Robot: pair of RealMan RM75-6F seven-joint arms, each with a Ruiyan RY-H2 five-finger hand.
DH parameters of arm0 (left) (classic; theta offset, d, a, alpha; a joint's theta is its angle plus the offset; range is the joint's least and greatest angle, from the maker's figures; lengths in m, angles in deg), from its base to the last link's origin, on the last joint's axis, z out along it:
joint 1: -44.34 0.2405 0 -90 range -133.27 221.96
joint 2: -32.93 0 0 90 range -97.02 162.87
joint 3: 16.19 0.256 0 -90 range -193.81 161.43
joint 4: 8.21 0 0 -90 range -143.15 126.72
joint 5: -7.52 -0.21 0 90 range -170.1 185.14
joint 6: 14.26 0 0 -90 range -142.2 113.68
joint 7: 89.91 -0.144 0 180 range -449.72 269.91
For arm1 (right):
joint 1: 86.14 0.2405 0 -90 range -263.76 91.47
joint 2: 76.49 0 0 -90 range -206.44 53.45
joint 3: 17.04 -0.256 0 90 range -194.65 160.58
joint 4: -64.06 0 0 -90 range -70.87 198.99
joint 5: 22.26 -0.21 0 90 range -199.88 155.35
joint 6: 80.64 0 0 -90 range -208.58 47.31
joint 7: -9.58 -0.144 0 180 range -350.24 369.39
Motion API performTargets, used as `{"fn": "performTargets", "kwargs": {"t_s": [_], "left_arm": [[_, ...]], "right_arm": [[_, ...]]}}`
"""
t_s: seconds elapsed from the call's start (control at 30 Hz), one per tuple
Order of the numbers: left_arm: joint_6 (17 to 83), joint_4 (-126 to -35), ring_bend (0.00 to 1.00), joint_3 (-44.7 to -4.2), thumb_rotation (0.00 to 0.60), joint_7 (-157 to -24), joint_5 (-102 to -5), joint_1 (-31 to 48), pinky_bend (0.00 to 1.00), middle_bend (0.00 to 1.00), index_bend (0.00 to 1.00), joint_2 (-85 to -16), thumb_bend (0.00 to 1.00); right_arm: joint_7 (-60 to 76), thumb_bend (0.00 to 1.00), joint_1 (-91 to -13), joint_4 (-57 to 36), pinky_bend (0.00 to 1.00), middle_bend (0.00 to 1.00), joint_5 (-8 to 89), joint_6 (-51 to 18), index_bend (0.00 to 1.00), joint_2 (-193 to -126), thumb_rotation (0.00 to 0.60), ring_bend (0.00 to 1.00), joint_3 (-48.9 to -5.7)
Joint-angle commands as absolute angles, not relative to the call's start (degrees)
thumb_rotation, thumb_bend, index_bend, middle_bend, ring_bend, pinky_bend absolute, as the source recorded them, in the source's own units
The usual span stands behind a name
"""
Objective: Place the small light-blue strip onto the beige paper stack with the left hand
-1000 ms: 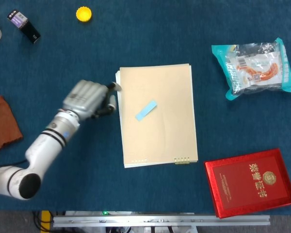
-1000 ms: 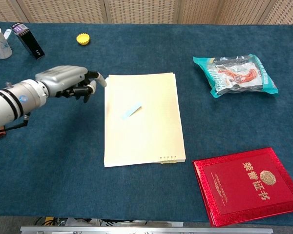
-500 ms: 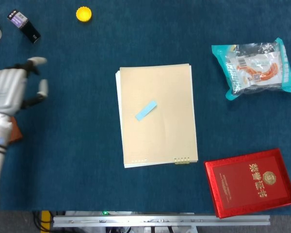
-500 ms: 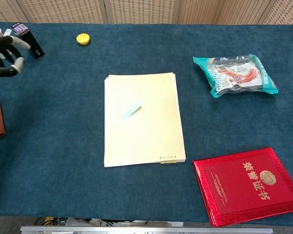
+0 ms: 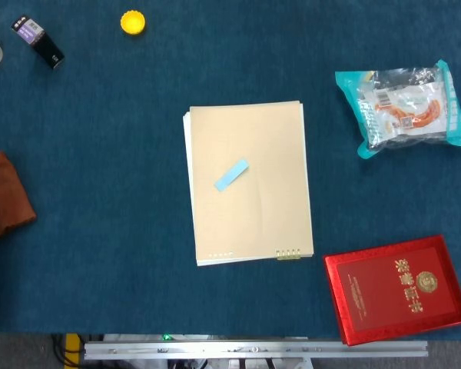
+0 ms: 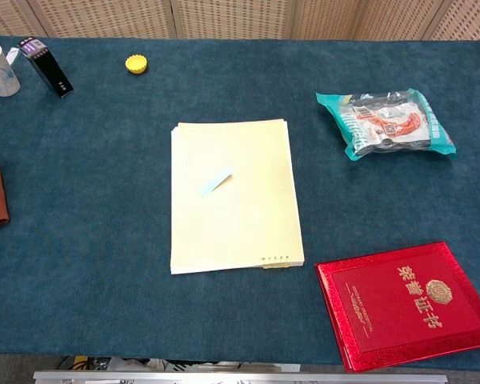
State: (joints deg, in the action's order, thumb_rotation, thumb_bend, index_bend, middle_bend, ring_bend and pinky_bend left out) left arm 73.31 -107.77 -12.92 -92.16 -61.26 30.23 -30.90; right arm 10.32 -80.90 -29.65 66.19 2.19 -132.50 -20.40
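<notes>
The small light-blue strip (image 5: 231,174) lay flat and slantwise on the upper-left part of the beige paper stack (image 5: 250,207), touched by nothing, a position that suggested the placement was already complete. Neither hand appeared in the head or chest view, so whether the fingers were spread or curled could not be told. Around the stack on the blue counter (image 5: 123,254), all but the first well apart from it, lay a red booklet (image 5: 397,288), a snack packet (image 5: 403,105), a yellow bottle cap (image 5: 133,21) and a brown cloth (image 5: 4,196), none bearing on the task.
</notes>
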Motion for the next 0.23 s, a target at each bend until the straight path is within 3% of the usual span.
{"fn": "performTargets", "kwargs": {"t_s": [0.03, 0.23], "left_arm": [[75.9, -109.0, 0.35, -12.5, 0.527, -91.8, -63.3, 32.8, 0.38, 0.37, 0.22, -30.3, 0.49], [77.0, -109.8, 0.35, -13.1, 0.553, -91.6, -65.2, 35.2, 0.38, 0.37, 0.22, -30.1, 0.49]], "right_arm": [[10.6, 0.14, -80.8, -29.7, 0.37, 0.37, 66.4, 2.1, 0.4, -132.9, 0.6, 0.34, -20.2], [10.9, 0.14, -80.4, -29.7, 0.37, 0.37, 66.3, 1.7, 0.4, -133.4, 0.6, 0.34, -20.1]]}}
